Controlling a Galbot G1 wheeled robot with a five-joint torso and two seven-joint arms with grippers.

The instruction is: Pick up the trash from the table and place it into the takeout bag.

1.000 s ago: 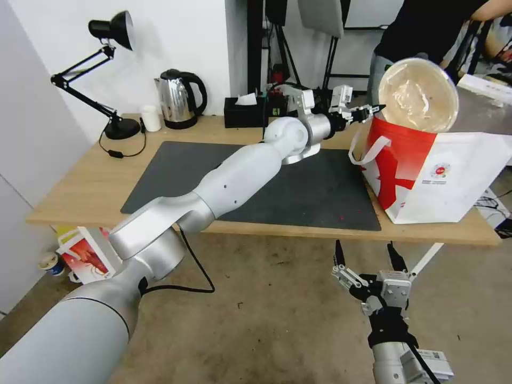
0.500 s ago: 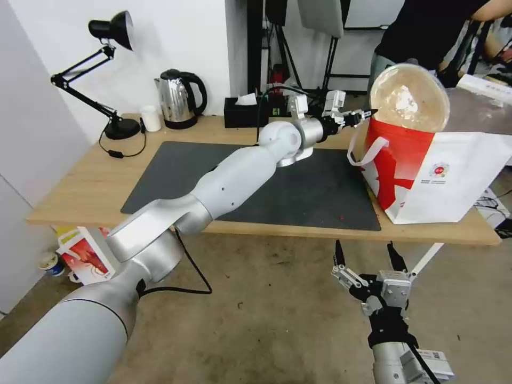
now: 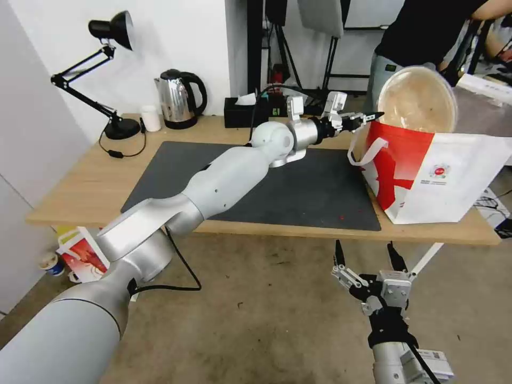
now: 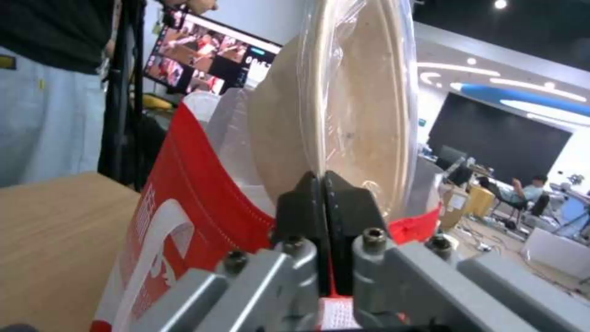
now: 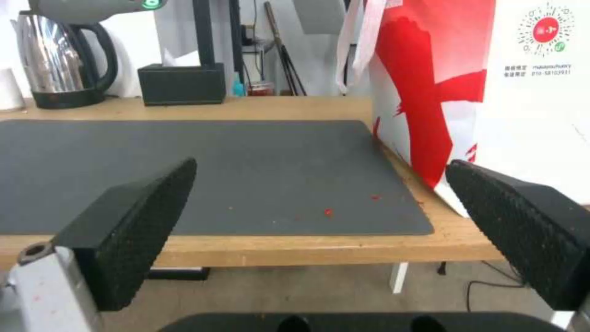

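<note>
Beige bowl (image 3: 416, 99) stands on its edge at the top of the takeout bag (image 3: 426, 173), on the far right of the table (image 3: 85, 186). It's tipped up like a wheel, w/ its low part inside the bag's mouth and most of it poking out.

Left gripper (image 3: 368, 116) is at the bowl's left rim, by the red side of the bag. In the left wrist view, its fingers (image 4: 307, 203) are pressed together on the thin rim, so it has the bowl pinched.

To do this bit well, I think: tip the bowl flatter, ease it down so it slips in & doesn't catch on the bag's edge. Let go only when it's low. Go slow, bag is soft & could tip.

Right gripper (image 3: 367, 260) waits low, near side of the table, fingers (image 5: 129, 221) wide apart, holding nothing.
</note>
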